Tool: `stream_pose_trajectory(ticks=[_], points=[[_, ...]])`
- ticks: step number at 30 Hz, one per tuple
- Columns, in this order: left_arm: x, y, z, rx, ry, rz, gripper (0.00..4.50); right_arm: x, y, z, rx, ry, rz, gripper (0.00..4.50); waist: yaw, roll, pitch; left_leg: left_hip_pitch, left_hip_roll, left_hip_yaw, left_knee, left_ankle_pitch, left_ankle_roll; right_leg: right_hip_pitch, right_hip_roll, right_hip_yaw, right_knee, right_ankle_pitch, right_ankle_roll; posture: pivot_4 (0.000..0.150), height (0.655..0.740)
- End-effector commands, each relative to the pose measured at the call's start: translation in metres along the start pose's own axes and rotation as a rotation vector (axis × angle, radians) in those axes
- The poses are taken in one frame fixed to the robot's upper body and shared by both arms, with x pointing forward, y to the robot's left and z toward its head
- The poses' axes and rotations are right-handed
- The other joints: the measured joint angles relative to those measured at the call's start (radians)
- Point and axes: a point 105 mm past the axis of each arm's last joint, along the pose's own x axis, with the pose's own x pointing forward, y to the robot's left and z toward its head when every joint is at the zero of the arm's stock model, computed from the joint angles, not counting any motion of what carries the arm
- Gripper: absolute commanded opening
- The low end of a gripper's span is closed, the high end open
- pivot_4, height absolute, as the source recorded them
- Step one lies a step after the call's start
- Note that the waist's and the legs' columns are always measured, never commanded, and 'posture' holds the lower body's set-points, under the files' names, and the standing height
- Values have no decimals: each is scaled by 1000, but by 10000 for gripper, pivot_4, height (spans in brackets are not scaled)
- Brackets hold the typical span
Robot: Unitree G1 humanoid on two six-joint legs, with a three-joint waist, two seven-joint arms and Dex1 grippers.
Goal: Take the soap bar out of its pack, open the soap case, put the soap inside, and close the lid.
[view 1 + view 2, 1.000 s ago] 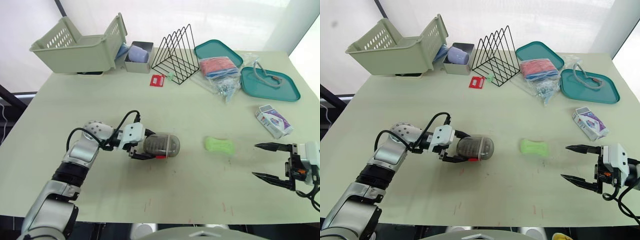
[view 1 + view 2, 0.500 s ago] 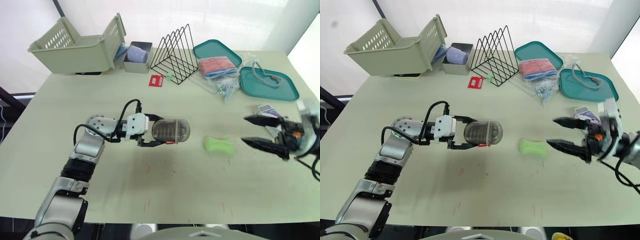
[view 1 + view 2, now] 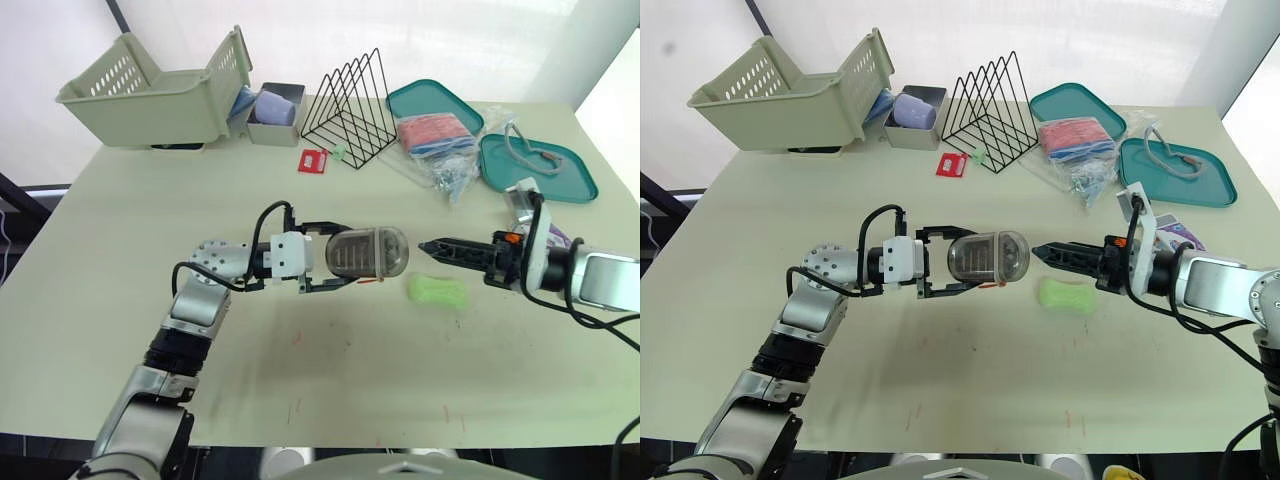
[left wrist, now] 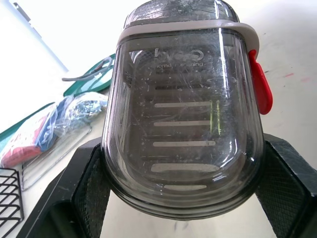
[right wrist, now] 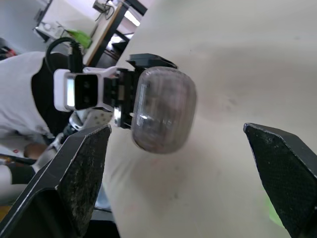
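While the left gripper (image 3: 340, 257) holds the soap case (image 3: 368, 252) clear of the table (image 3: 350, 390) near its middle, its two black fingers (image 4: 282, 188) press on opposite sides of the smoky shell, whose lid is closed. A red clasp (image 4: 260, 84) sits on one side of the case. Just right of it, the right gripper (image 3: 430, 246) points at the rounded end of the case with its fingers spread wide and nothing between them; it does not touch the case.

The green soap bar (image 3: 438, 291) lies bare on the table, just below the right gripper and nearer than the case. Its pack (image 3: 1175, 232) lies further right, partly hidden behind the right arm.

The near half of the table is open as far as its near edge, and so is the stretch to the left. Along the far edge stand a basket (image 3: 150, 85), a wire rack (image 3: 350, 100), two teal trays (image 3: 540, 165) and a clear bag (image 3: 440, 140).

Raised lettering runs across the case above its slotted floor, but I cannot read it with any certainty. The print on the pack is too small to read.
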Motion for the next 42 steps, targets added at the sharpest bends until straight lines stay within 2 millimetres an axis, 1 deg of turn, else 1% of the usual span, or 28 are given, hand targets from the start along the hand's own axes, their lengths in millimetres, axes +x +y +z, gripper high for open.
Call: stream_pose_trajectory(ticks=[1,11,22,23,25,27,28,29,31,33,41,42], points=[[1,3,14,55,-50,10,34458,6,8,3,7,-3,26,45000,2,0,0,0,0,0,0,0,0,0,0,0,0,0,0,1500,7400],[4,-1,17,55,-54,-19,34458,21,8,-4,7,52,12,45000,0,0,0,-1,0,0,0,0,0,0,0,0,0,0,0,1500,7400],[8,0,21,56,-59,-14,34458,26,9,-5,29,64,15,45000,0,0,0,-1,0,0,0,0,0,0,0,0,0,0,0,1500,7400],[8,0,21,56,-59,-13,34489,26,8,-5,30,67,14,41037,0,0,0,-1,0,0,0,0,0,0,0,0,0,0,0,1500,7400],[9,1,22,55,-60,-9,34489,27,8,-6,39,74,15,39729,0,0,0,-1,0,0,0,0,0,0,0,0,0,0,0,1500,7400],[9,1,22,54,-61,-6,34489,27,8,-8,43,82,18,33656,0,0,0,-1,0,0,0,0,0,0,0,0,0,0,0,1500,7400],[9,1,22,53,-61,-4,34489,26,8,-9,45,85,17,32019,0,0,0,-1,0,0,0,0,0,0,0,0,0,0,0,1500,7400],[9,1,23,52,-61,-2,34489,26,8,-10,49,90,16,28889,0,0,0,-1,0,0,0,0,0,0,0,0,0,0,0,1500,7400],[9,1,24,50,-63,0,34489,25,8,-13,56,100,23,24198,0,0,0,-1,0,0,0,0,0,0,0,0,0,0,0,1500,7400],[9,0,25,49,-66,1,34489,25,9,-13,62,103,31,23115,0,0,0,-1,0,0,0,0,0,0,0,0,0,0,0,1500,7400],[9,-1,25,39,-65,1,34489,24,8,-12,85,82,49,23115,0,0,0,-1,0,0,0,0,0,0,0,0,-1,0,0,1500,7400],[9,-1,25,38,-64,1,34489,24,8,-12,85,79,49,21763,0,0,0,-1,0,0,0,0,0,0,0,0,-1,0,0,1500,7400]])
